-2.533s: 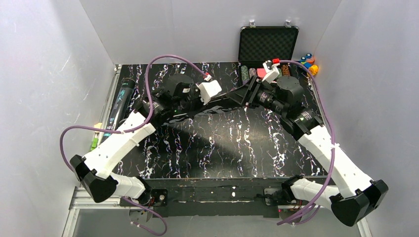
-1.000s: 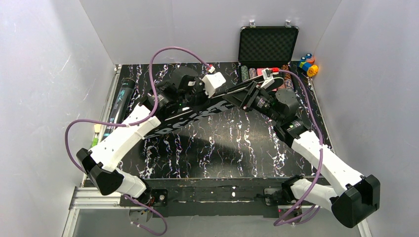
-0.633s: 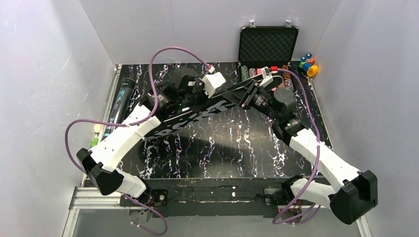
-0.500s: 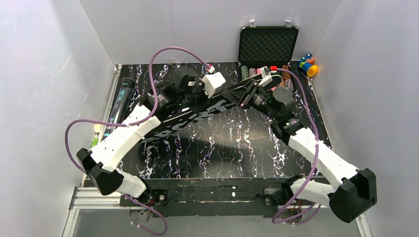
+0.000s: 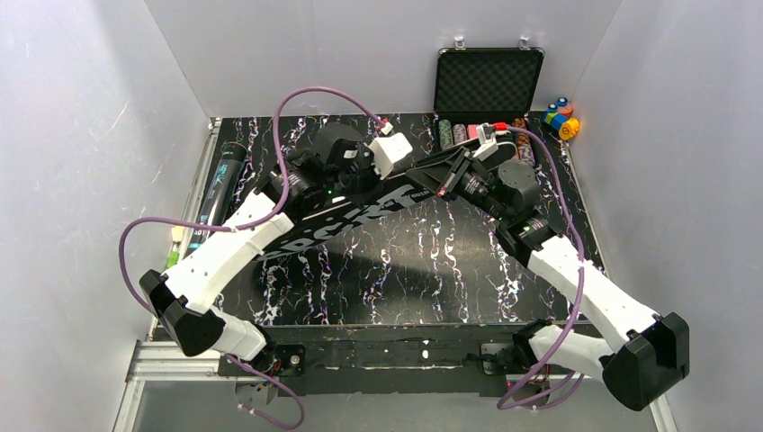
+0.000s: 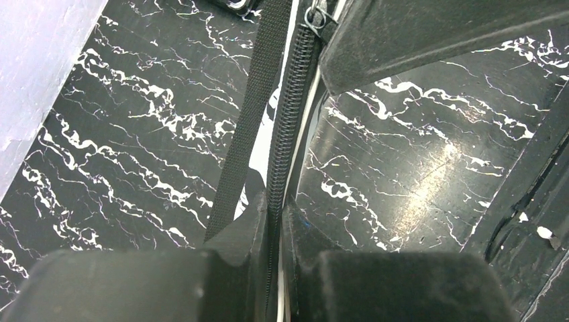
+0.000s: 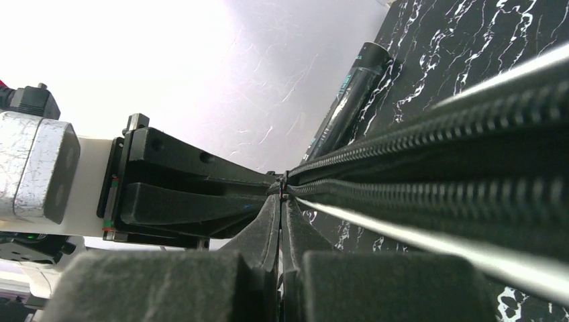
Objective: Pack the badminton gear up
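Zipper (image 6: 287, 121) runs along the SPORT bag (image 5: 360, 211) from my left jaws, clenched on its seam, to my right jaws, pinching the pull (image 6: 314, 15).

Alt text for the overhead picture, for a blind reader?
Two robot arms grip a long black bag over a marbled table, the left tool and right tool both shut on its zip edge. A tube lies at the left; an open case stands behind.

A: Room to pass?
B: Tabletop (image 5: 405, 279) at 6 o'clock, btwn left arm (image 5: 225, 256) & right arm (image 5: 585, 288), is open. "SPORT" bag (image 5: 360, 211) bars the middle, 8 to 1.
A: Edges?
B: Tube (image 5: 219, 184) at 9, poker case (image 5: 489, 81) at 1, blocks (image 5: 561, 115) at 2.
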Action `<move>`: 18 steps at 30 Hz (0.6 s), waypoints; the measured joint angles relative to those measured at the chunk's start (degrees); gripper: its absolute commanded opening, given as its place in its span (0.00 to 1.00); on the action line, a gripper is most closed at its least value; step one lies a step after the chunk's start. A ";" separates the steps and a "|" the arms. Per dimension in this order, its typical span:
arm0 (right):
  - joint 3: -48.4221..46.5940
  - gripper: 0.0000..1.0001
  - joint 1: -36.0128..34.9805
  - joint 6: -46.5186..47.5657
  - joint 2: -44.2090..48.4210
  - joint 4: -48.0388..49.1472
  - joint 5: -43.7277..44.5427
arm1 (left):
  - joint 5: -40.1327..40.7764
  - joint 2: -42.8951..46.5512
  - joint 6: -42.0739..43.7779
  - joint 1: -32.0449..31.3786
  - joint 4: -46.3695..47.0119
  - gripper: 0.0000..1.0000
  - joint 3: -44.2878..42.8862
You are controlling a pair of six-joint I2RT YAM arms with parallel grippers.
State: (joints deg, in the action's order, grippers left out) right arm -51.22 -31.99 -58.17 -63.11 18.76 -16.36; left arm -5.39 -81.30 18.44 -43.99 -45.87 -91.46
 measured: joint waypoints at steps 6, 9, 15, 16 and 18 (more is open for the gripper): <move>0.00 0.01 0.07 1.07 3.80 -4.70 1.36 | -0.22 0.44 0.59 -0.72 1.27 0.00 0.50; -0.04 0.01 0.46 1.62 5.51 -7.21 1.49 | -0.42 0.81 0.90 -0.90 1.73 0.00 1.01; -1.75 0.01 4.48 2.36 8.31 -12.94 1.29 | -0.35 1.68 1.66 -0.92 2.25 0.00 2.03; -1.90 0.01 5.64 2.47 9.05 -13.81 1.11 | -0.31 1.90 1.79 -0.92 2.27 0.00 2.21; -2.23 0.01 8.07 2.78 10.62 -15.82 0.76 | -0.13 2.36 2.16 -0.92 2.38 0.00 2.67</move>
State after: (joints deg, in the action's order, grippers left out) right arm -53.45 -23.92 -55.40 -52.49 2.94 -15.59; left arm -5.52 -78.94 20.60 -44.91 -43.48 -88.79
